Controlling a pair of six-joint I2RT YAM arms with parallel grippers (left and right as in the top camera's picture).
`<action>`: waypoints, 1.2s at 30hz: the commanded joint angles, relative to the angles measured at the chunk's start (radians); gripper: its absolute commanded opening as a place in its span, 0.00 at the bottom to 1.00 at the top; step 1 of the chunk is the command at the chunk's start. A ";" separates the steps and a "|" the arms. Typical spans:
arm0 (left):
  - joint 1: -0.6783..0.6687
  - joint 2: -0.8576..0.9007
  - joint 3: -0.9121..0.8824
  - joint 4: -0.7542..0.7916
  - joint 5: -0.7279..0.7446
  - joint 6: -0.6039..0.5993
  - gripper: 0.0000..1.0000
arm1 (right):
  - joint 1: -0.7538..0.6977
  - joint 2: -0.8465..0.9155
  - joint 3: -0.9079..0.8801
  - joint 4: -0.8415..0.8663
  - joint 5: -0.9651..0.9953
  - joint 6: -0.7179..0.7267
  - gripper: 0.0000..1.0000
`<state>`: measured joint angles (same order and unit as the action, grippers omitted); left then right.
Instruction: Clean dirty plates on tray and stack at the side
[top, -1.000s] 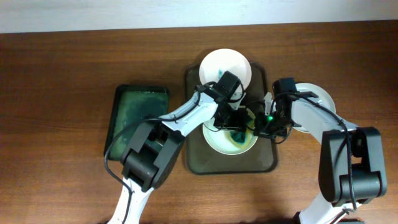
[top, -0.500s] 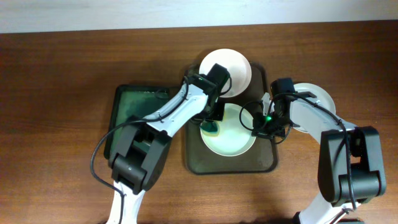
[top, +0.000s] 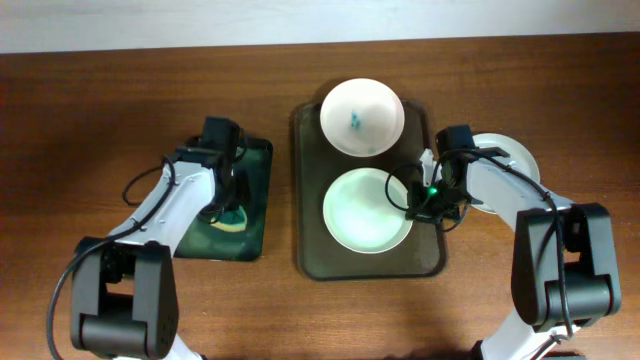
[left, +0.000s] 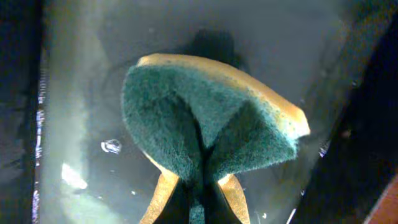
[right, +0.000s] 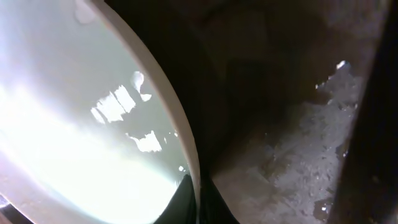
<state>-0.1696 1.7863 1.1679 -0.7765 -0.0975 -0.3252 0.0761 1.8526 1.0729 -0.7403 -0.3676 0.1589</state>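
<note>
The large dark tray (top: 310, 262) holds two white plates. The far plate (top: 362, 116) has a small teal smear at its centre. The near plate (top: 366, 210) looks clean. My right gripper (top: 417, 198) is shut on the near plate's right rim; in the right wrist view the rim (right: 180, 143) runs between the fingers (right: 198, 202). A third white plate (top: 508, 155) lies on the wood right of the tray, partly hidden by the right arm. My left gripper (top: 226, 210) is shut on a green-and-yellow sponge (left: 205, 124), down in the small green tray (top: 200, 185).
The small dark-green tray (left: 74, 155) left of the large tray holds wet, shiny liquid. Bare wood tabletop (top: 90, 120) surrounds both trays. The right arm lies across the tray's right edge.
My left arm has swung left with the sponge, off the near plate and into the small green tray. The right arm has not moved.
</note>
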 joint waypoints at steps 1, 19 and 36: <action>0.005 -0.038 0.025 -0.002 0.056 0.028 0.23 | 0.004 0.016 -0.002 0.033 0.031 -0.031 0.04; 0.005 -0.287 0.072 -0.048 0.095 0.027 0.99 | 0.486 -0.471 0.066 -0.084 1.314 0.138 0.04; 0.005 -0.287 0.072 -0.048 0.095 0.028 0.99 | 0.826 -0.471 0.065 -0.129 1.667 0.134 0.04</action>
<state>-0.1696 1.5146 1.2270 -0.8257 -0.0105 -0.3038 0.8967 1.3930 1.1183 -0.8677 1.2572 0.2802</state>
